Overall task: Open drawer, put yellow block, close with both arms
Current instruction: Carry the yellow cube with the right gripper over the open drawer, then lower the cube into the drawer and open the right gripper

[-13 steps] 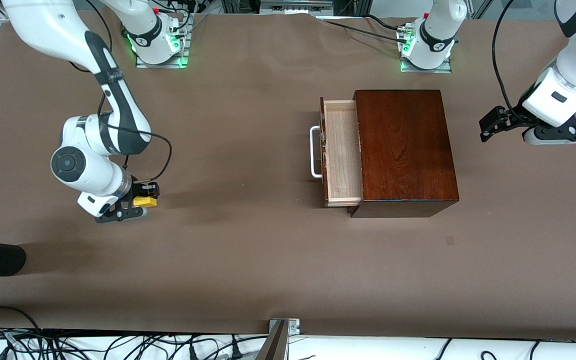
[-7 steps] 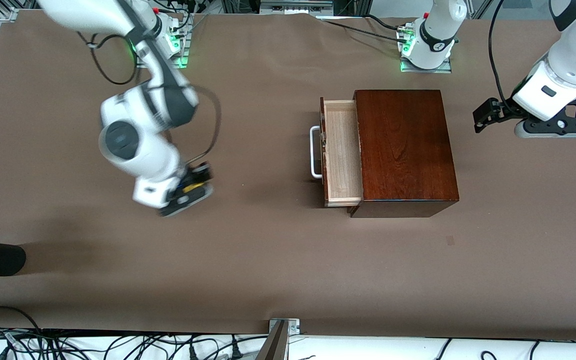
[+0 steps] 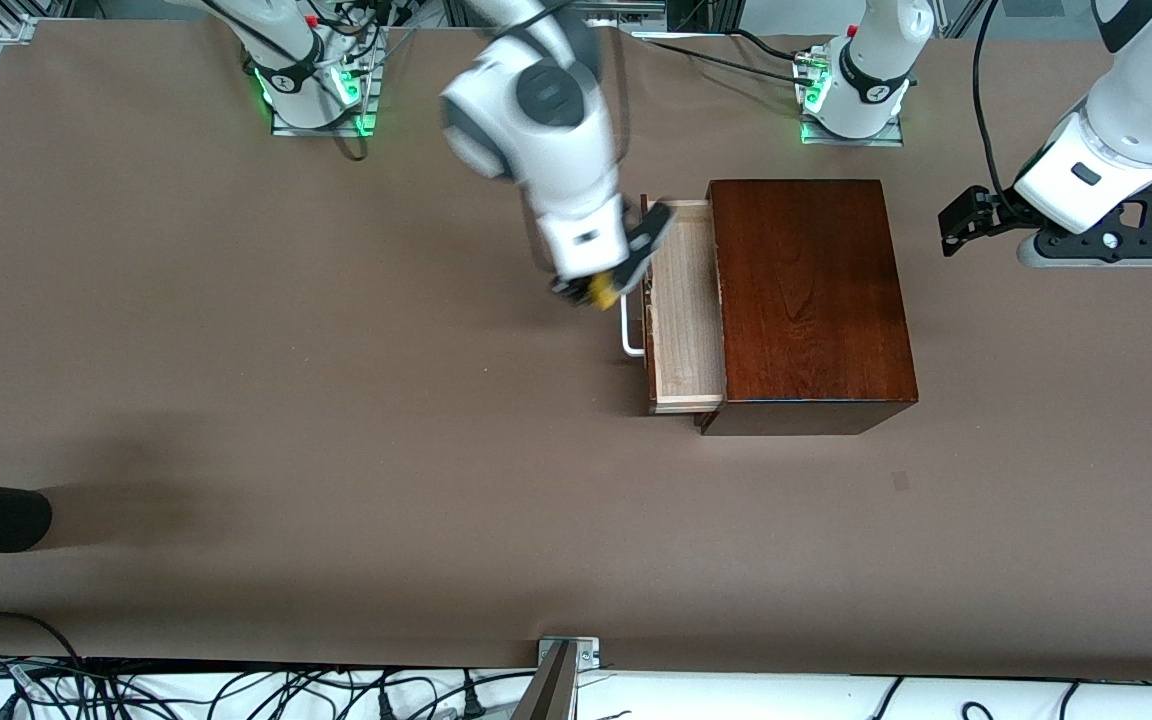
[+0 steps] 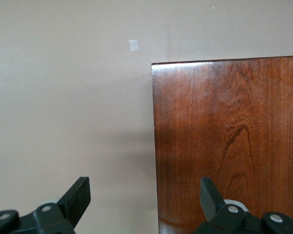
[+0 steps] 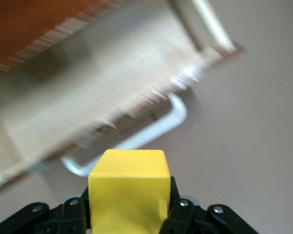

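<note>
Right gripper (image 3: 604,285), on the arm that reaches in from its base at the top of the front view, is clamped on the yellow block (image 3: 601,291) and holds it in the air. It hangs over the white handle (image 3: 628,340) of the drawer (image 3: 684,330), at the drawer's outer edge and not yet over the pale wooden inside. In the right wrist view the yellow block (image 5: 128,187) sits squarely between the black fingers (image 5: 183,214), with the handle (image 5: 151,134) and the empty drawer floor (image 5: 88,102) below it.

Progress so far: the drawer is already pulled out of the dark red-brown box (image 3: 811,300), toward the right arm's end of the table, and nothing lies in it. The block is picked up and carried almost to the drawer. Opening and picking up look done.

Still to do, as a judgement: move the block over the open drawer, lower and release it, then push the drawer shut with both arms.

Left gripper (image 3: 966,222) waits in the air over bare table (image 3: 336,520) beside the box, at the left arm's end. Its fingers (image 4: 78,194) are spread wide and hold nothing; the left wrist view shows the glossy box top (image 4: 229,141) between them, farther off.
</note>
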You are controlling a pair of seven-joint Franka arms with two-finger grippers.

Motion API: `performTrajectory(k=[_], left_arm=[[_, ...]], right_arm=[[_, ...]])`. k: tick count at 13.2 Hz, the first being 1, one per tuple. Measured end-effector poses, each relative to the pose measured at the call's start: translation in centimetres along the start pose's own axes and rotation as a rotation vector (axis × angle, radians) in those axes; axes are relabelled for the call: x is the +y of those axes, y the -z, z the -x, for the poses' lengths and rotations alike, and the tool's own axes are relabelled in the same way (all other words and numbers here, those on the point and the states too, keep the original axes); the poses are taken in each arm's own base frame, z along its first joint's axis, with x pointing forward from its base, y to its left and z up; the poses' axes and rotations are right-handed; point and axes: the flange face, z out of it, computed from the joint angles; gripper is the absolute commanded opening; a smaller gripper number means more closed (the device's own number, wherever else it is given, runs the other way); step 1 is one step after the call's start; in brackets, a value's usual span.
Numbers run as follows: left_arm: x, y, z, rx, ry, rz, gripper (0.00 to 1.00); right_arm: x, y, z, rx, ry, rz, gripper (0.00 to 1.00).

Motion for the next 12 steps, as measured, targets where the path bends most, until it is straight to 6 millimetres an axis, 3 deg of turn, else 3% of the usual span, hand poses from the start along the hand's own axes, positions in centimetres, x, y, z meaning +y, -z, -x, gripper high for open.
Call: performTrajectory(k=[3,6,8,12], left_arm=[[0.0,0.0,0.0,0.000,-0.001,0.000,1.00],[0.0,0.1,0.0,0.001,-0.002,0.000,1.00],[0.1,0.1,0.0,0.001,-0.002,0.000,1.00],[0.4,0.1,0.1,0.001,-0.009,-0.001,1.00]], right_arm=[[-6.0,-0.8,-2.9,0.024,0.118,0.040,0.00],[-9.6,-2.1,-4.5,0.031,0.213,0.099,0.00],[-10.2,-3.9,-4.7,0.010,0.295,0.123,0.00],[-9.4,-6.1,-4.4,-0.040,0.408,0.124,0.00]])
